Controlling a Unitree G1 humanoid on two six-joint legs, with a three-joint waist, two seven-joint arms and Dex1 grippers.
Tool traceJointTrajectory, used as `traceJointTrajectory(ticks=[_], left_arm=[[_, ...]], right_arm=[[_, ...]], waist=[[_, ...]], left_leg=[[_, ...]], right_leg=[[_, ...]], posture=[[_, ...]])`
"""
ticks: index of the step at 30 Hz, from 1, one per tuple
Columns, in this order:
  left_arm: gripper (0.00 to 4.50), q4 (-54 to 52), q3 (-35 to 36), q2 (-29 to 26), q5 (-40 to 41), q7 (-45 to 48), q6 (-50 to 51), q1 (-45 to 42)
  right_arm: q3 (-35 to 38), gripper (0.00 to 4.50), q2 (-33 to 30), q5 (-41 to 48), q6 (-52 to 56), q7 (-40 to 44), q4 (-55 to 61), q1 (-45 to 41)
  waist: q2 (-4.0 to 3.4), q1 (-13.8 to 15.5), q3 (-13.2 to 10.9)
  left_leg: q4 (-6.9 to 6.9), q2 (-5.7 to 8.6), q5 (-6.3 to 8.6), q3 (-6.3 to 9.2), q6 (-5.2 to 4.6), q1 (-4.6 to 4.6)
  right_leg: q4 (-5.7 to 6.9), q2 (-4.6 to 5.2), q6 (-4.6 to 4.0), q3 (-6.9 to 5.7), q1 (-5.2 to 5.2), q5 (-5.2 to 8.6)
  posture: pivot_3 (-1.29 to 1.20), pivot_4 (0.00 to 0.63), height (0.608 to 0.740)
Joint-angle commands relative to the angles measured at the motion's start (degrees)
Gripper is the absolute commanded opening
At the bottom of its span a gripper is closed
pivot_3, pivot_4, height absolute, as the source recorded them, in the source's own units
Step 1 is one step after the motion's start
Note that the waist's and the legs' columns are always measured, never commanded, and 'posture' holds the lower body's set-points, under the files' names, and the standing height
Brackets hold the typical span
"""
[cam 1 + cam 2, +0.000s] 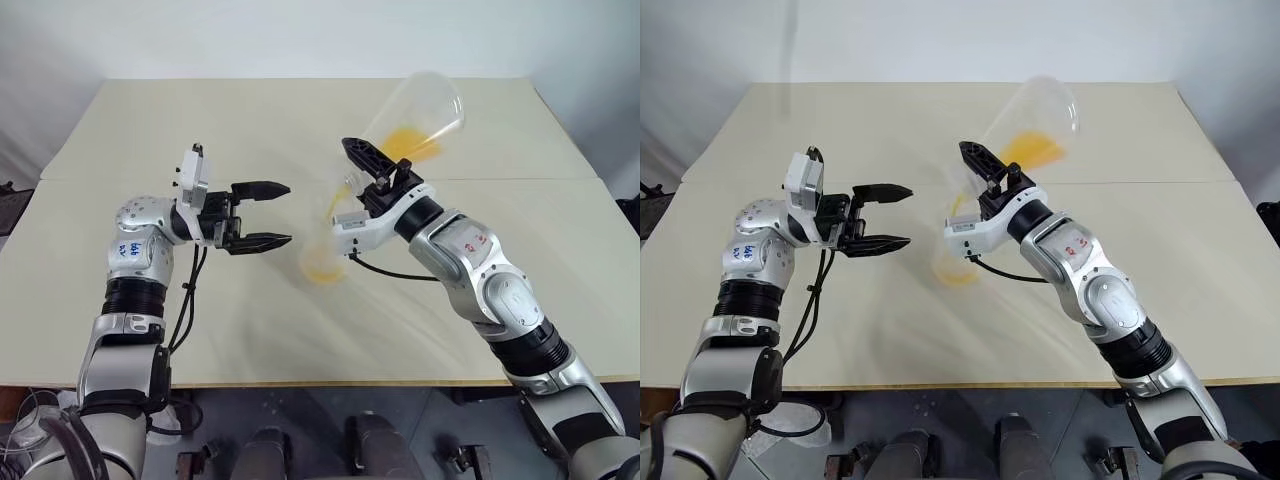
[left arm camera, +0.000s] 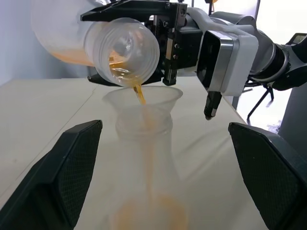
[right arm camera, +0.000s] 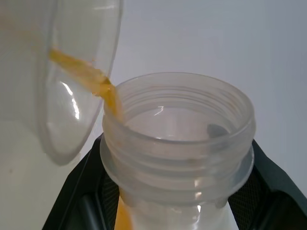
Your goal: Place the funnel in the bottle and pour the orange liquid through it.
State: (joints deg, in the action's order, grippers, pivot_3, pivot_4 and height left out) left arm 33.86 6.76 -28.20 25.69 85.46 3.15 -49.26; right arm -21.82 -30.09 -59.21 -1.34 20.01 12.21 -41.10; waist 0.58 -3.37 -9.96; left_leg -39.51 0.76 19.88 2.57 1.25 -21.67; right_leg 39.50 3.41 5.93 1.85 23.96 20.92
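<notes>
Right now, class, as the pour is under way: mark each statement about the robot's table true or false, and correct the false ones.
1. The funnel sits in the neck of the bottle. True.
2. The left gripper is clamped on the bottle. False: it is open beside the bottle, not touching it.
3. The orange liquid is streaming from the clear cup into the funnel. True.
4. The bottle is empty. False: orange liquid has pooled in its base.
5. The clear cup stands upright on the table. False: the right gripper holds it tilted above the funnel.
</notes>
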Motion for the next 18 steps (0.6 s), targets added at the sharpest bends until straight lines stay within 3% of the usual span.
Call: traceJointTrajectory(ticks=[1,18], left_arm=[[4.5,-3.48,1.25,-1.27,1.53,-0.23,0.7,0.67],[4.5,-6.87,2.18,-3.89,2.46,-1.14,2.49,3.34]], right_arm=[[2.66,2.46,-0.44,-0.44,-0.62,-1.55,1.68,-1.2],[2.93,2.46,-0.53,-0.72,-1.87,-2.1,1.47,-1.34]], waist=[[0.0,0.0,0.0],[0.0,-0.02,0.0]], left_leg=[[0.0,0.0,0.0,0.0,0.0,0.0],[-0.02,0.0,0.0,0.0,0.0,0.0]], right_leg=[[0.0,0.0,0.0,0.0,0.0,0.0],[0.02,0.01,0.0,0.01,0.0,0.0]], posture=[[0.0,0.15,0.74],[0.0,0.15,0.74]])
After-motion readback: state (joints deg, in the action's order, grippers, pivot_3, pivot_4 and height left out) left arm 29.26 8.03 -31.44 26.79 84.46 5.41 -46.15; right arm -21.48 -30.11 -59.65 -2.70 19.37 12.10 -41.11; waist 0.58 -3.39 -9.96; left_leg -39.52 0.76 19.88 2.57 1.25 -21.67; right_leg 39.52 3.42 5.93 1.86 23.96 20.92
